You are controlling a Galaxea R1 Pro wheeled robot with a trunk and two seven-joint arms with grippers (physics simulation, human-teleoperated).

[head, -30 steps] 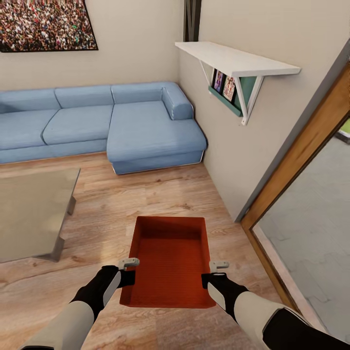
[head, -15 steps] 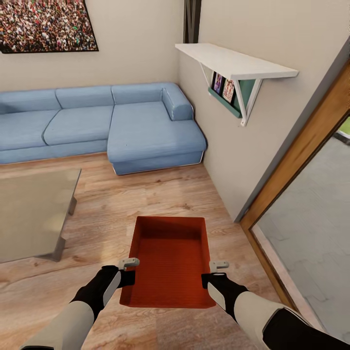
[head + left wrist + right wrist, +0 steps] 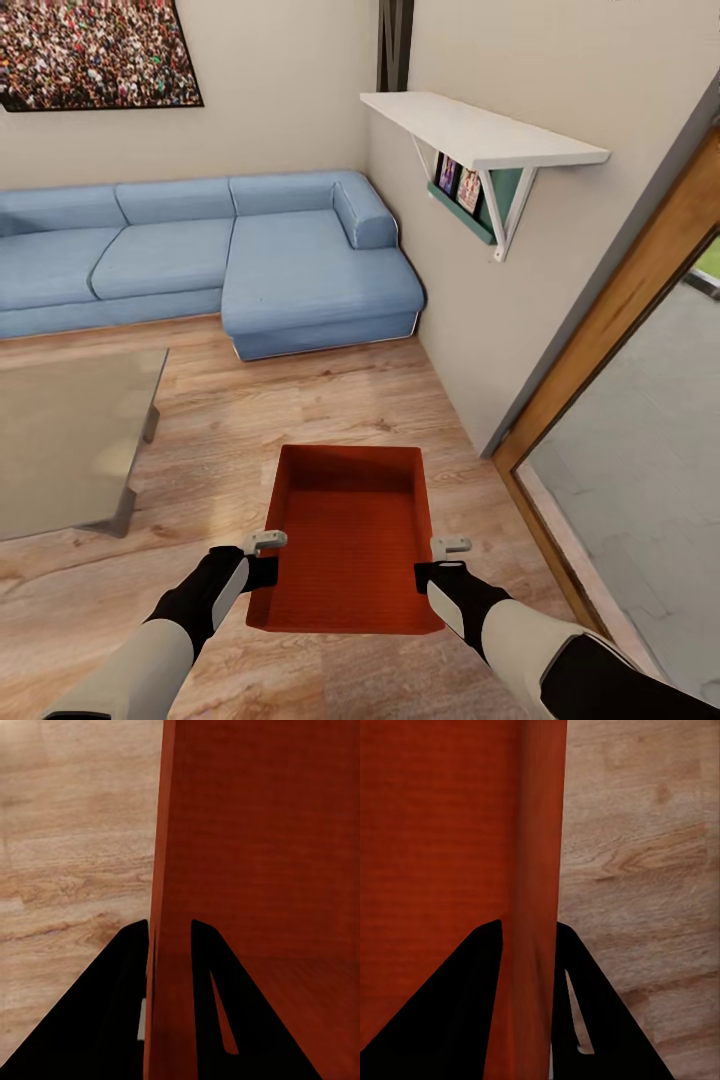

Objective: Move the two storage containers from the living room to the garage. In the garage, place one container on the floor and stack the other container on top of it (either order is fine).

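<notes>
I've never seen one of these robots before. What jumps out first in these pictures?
An orange-red storage container sits low in the middle of the head view, over the wood-plank floor. The left pincer clamps one long wall and the right pincer the other; the wrist views show fingers on both sides of each wall. Behind it a blue sectional sofa lines the far wall, with a white shelf on the right.

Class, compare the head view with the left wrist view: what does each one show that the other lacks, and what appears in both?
Head view alone: the blue sectional sofa, white wall shelf, glass-topped low table, and the right gripper on the bin's right wall.
Left wrist view alone: a close look at two black fingers straddling the bin's wall.
Both: the orange-red open-topped storage bin, light wood-plank floor and left gripper.
</notes>
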